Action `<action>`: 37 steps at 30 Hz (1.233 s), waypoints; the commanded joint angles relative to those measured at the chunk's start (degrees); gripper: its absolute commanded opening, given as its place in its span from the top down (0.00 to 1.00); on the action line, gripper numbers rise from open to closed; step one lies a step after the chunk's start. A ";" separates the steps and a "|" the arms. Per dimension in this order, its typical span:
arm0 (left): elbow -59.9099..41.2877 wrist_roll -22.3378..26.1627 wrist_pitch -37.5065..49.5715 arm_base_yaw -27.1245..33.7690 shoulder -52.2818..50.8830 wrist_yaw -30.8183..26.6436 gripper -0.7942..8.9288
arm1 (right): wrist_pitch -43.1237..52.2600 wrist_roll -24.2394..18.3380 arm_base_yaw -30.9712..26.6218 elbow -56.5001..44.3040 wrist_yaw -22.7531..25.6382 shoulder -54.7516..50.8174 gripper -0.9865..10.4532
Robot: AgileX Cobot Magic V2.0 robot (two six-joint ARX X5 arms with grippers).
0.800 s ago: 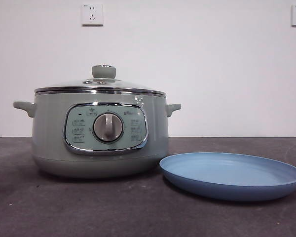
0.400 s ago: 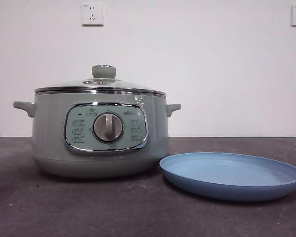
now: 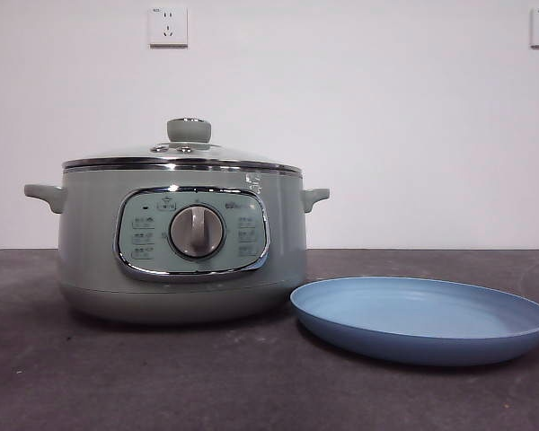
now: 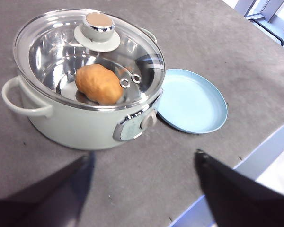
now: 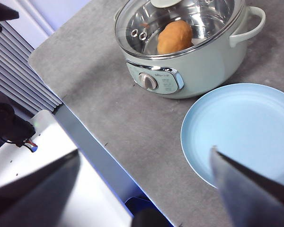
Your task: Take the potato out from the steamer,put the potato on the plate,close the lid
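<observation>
Clearly nothing has begun: the lid (image 4: 92, 52) covers the pot (image 3: 181, 242) at frame left, sealing in the potato (image 4: 99, 83). The plate (image 3: 421, 318) waits empty at lower right, touching the pot, so the carry will be short. Both the left gripper (image 4: 142, 187) and right gripper (image 5: 146, 189) hang back with jaws spread, holding nothing.

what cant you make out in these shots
- Potato: hidden in the front view by the steamer wall; seen only through the lid in the wrist views.
- Panel labels: too small to read in every view.
- Plate: cut off by the right wrist view's edge and a jaw.
- Grippers: absent from the front view.

We hold our left gripper (image 4: 142, 189) and right gripper (image 5: 144, 189) back from the steamer (image 3: 181, 242), jaws spread wide, gripping nothing.
</observation>
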 commanded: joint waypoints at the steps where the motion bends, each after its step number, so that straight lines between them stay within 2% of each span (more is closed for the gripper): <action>1: 0.31 -0.52 3.15 0.00 1.18 0.04 0.24 | 0.31 0.85 0.09 0.04 -0.07 -0.11 0.36; 6: 1.86 -1.73 8.37 -1.33 5.25 0.17 0.24 | 0.31 1.33 0.09 0.04 -0.09 -0.11 0.36; 12: 6.40 -1.77 15.67 -6.36 15.23 -0.70 0.24 | 0.33 1.42 0.09 0.04 -0.09 -0.09 0.36; 19: 13.92 -1.77 23.82 -14.23 30.53 -11.50 0.24 | 0.33 1.68 0.09 0.04 -0.07 -0.09 0.36; 26: 22.67 1.14 26.51 -19.87 45.27 -19.41 0.24 | 0.33 1.70 0.09 0.04 -0.07 -0.04 0.36; 32: 27.63 2.16 26.58 -21.81 54.29 -21.46 0.24 | 0.33 1.84 0.09 0.04 -0.07 -0.04 0.36; 37: 27.74 2.23 26.97 -22.14 57.86 -21.57 0.24 | 0.33 1.81 0.09 0.04 -0.04 0.02 0.36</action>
